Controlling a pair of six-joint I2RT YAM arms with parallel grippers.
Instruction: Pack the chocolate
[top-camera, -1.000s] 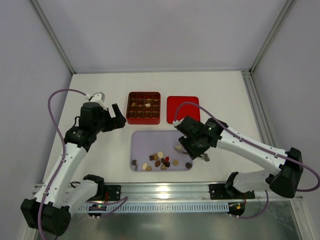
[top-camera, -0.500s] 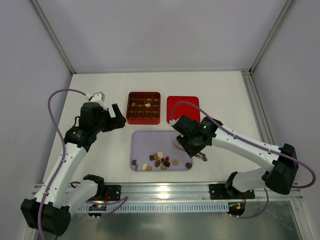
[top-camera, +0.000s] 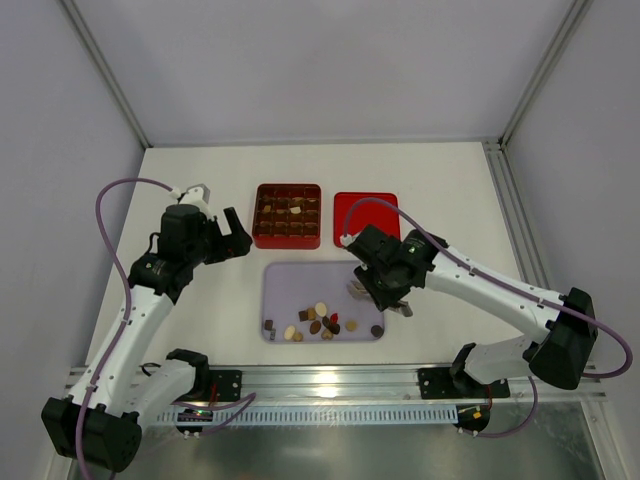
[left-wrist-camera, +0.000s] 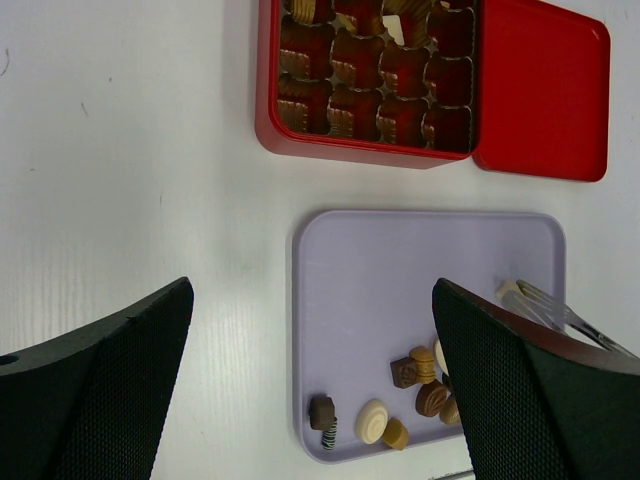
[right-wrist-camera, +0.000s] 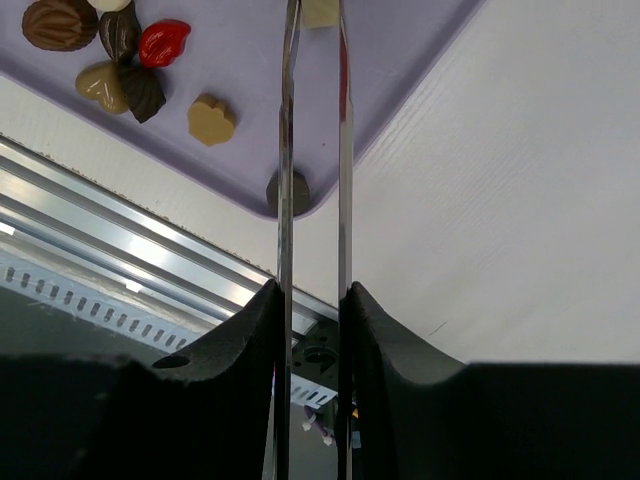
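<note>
The chocolate (top-camera: 322, 322) lies as several small brown, tan and cream pieces along the near side of the lilac tray (top-camera: 300, 280). A few pieces sit in the red box (top-camera: 287, 214). My right gripper (top-camera: 385, 295) is shut on metal tweezers (right-wrist-camera: 287, 150). The tweezers' tips sit on either side of a cream piece (right-wrist-camera: 320, 12) on the tray's right part. That cream piece (left-wrist-camera: 510, 290) also shows in the left wrist view. My left gripper (left-wrist-camera: 312, 300) hangs open and empty above the table, left of the box.
The red lid (top-camera: 365, 218) lies flat to the right of the box. A dark round piece (right-wrist-camera: 290, 192) sits in the tray's near right corner. A red piece (right-wrist-camera: 163, 42) lies among the brown ones. The aluminium rail (right-wrist-camera: 120, 230) runs along the table's near edge.
My right arm has drawn slightly left and back over the tray's right part, and the tweezers' blades have come closer together. The left arm has not moved.
</note>
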